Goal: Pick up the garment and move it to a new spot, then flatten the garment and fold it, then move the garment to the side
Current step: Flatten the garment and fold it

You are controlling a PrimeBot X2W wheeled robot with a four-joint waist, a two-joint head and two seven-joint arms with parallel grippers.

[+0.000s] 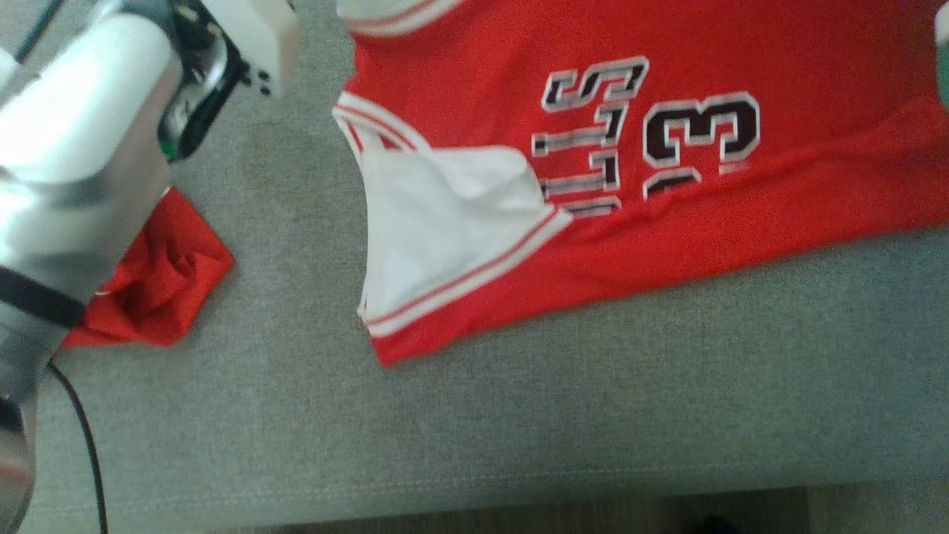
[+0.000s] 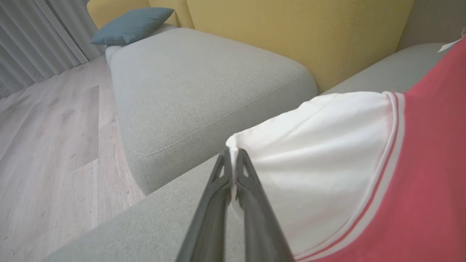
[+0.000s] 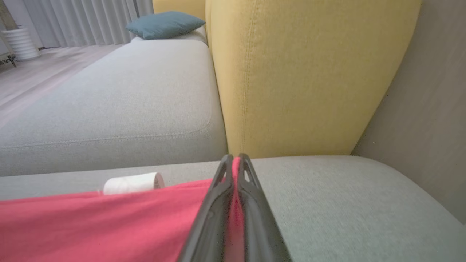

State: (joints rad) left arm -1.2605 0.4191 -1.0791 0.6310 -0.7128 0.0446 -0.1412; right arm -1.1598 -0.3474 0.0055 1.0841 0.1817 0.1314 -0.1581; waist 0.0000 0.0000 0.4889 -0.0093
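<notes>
The garment (image 1: 667, 185) is a red jersey with black-and-white lettering and a white inner layer (image 1: 437, 237). In the head view it lies spread across the grey sofa seat (image 1: 519, 415). In the left wrist view my left gripper (image 2: 233, 154) is shut on the edge of the garment's white fabric (image 2: 320, 163), with the red outer layer to its right. In the right wrist view my right gripper (image 3: 235, 160) is shut on a red edge of the garment (image 3: 109, 225), well above the seat. My pale left forearm (image 1: 81, 148) crosses the upper left of the head view.
A crumpled red cloth (image 1: 159, 282) lies on the seat beside my left forearm. A curled white tag sticks up from the garment's far edge. The yellow backrest (image 3: 298, 72) stands close ahead, with a teal pillow (image 3: 165, 23) farther off. Wooden floor (image 2: 47, 145) lies beyond the seat edge.
</notes>
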